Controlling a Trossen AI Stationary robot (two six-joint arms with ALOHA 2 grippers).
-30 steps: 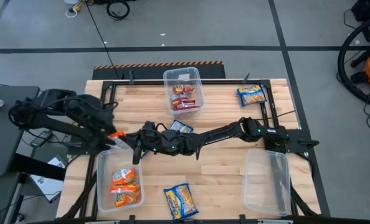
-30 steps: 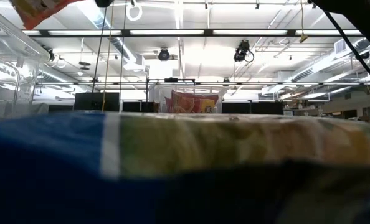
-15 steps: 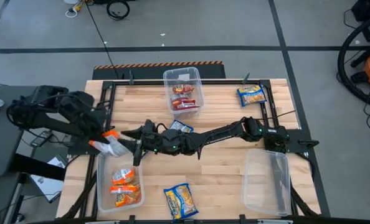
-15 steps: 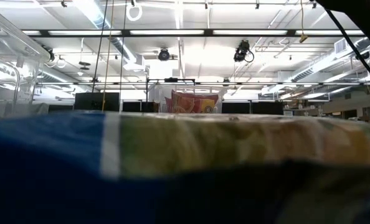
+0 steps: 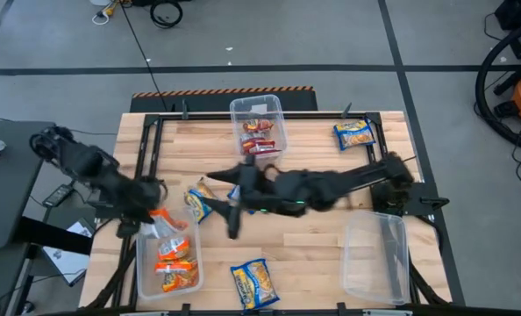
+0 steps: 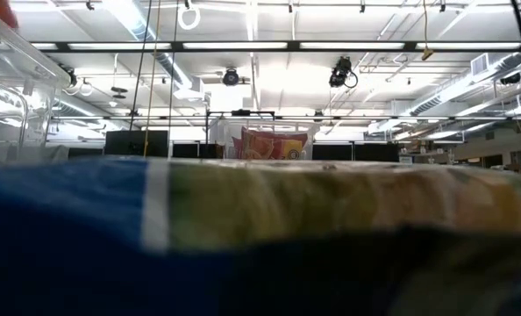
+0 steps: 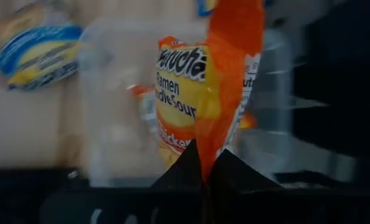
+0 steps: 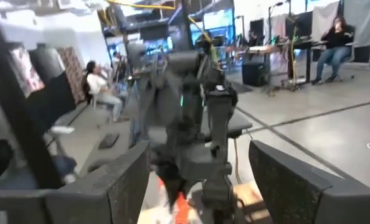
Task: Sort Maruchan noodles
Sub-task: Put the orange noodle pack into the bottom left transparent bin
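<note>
grey floor (image 5: 59, 53) with dark lines; ceiling strip lights (image 6: 260, 46); seemingly seated people (image 8: 101, 87) beyond.

The high view looks straight down on the whole worktop (image 5: 313, 241) and both arms. The low view sits at worktop height, looking level into the room, a blue-and-yellow packet (image 6: 260, 237) pressed close against its lens. The left wrist view looks closely down its hand (image 7: 200, 177) into a clear bin (image 7: 110, 93). The right wrist view faces outward across the room toward the left arm (image 8: 197, 112), shared with the high view.
</note>
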